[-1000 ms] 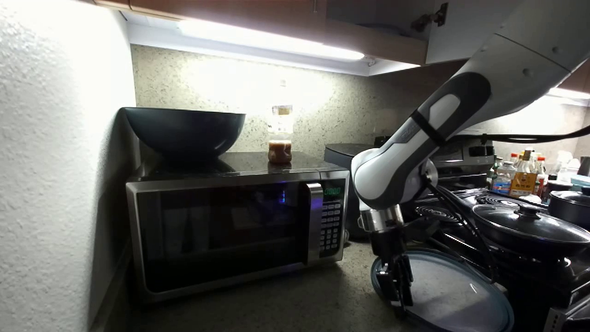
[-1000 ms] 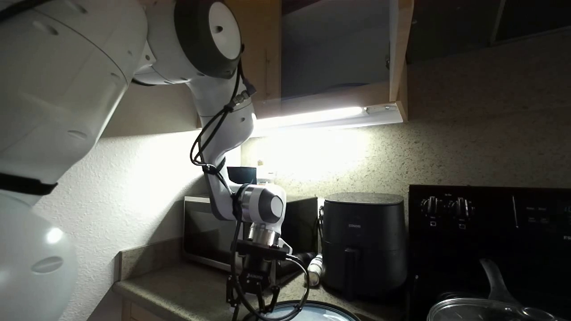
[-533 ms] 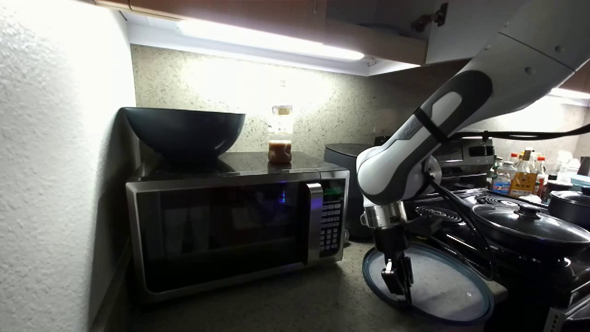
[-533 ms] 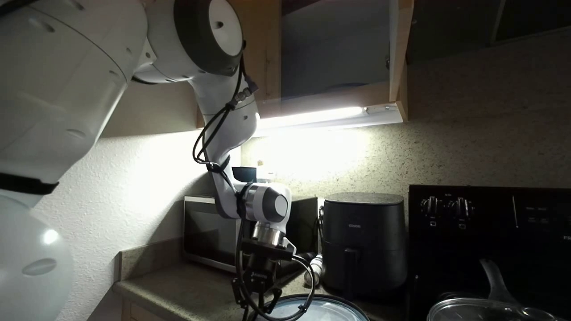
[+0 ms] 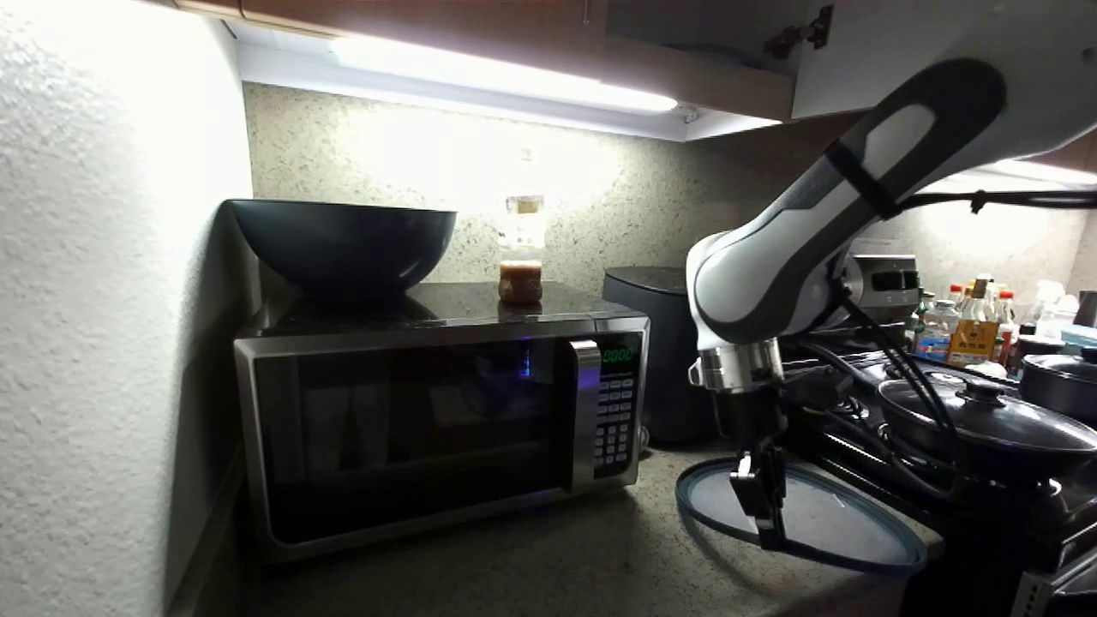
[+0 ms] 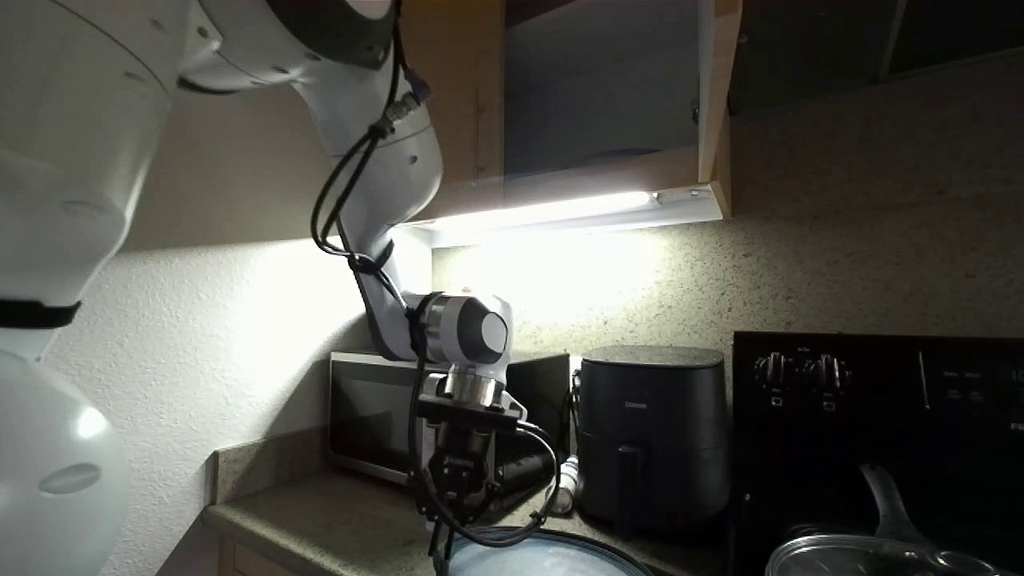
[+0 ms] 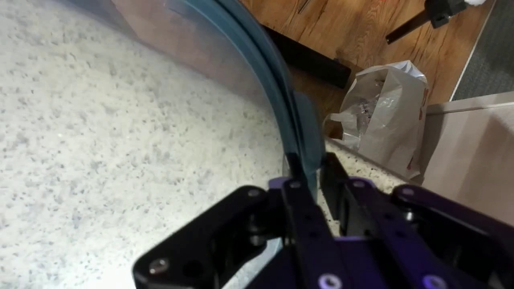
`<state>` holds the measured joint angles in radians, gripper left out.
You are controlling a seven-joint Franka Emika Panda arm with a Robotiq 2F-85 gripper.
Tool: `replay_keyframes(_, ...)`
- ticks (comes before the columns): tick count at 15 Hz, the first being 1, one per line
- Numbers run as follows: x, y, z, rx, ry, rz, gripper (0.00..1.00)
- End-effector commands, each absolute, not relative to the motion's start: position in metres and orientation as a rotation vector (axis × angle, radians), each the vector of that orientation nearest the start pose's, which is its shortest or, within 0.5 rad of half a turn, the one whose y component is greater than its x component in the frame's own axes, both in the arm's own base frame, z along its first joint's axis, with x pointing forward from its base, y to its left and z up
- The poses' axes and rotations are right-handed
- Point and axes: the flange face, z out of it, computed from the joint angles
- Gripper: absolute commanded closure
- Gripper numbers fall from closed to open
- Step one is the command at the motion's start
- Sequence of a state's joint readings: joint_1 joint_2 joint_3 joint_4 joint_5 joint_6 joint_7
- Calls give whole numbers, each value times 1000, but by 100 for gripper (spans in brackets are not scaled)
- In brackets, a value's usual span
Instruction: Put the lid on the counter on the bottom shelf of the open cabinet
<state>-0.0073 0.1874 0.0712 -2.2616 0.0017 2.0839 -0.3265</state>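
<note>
- While the jaws pinch its rim, the lid (image 6: 552, 560) hangs over the table (image 5: 591, 548), partly cut off in an exterior view.
- Microwave (image 5: 420, 437): green zeros lit.
- Air fryer (image 6: 672, 436): "COSORI".
- Bottles (image 5: 972, 337): labels too small to read.
- Open cabinet (image 6: 592, 180): interior too dim to make out.

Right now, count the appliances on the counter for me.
2 on the counter: the microwave, under the bowl, and the air fryer, beside the stove. The arm may hide others.

the round lid (image 5: 831, 521) (clear, blue-rimmed) is held over the speckled counter (image 5: 591, 544), the cabinet (image 6: 604, 96) open above.
</note>
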Motion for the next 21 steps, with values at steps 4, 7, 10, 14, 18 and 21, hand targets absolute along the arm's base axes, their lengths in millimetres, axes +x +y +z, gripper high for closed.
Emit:
replay_keyframes(4, 420, 40, 344, -3078, -514, 302, 96)
replay_keyframes(7, 433, 40, 345, -3070, -548, 321, 83)
replay_keyframes(10, 425, 39, 348, -3073, -547, 312, 83)
replay_keyframes(14, 438, 39, 338, -3075, -548, 309, 45)
replay_keyframes(18, 457, 43, 321, -3054, -569, 333, 20)
replay_keyframes(21, 469, 49, 303, -3047, -598, 380, 0)
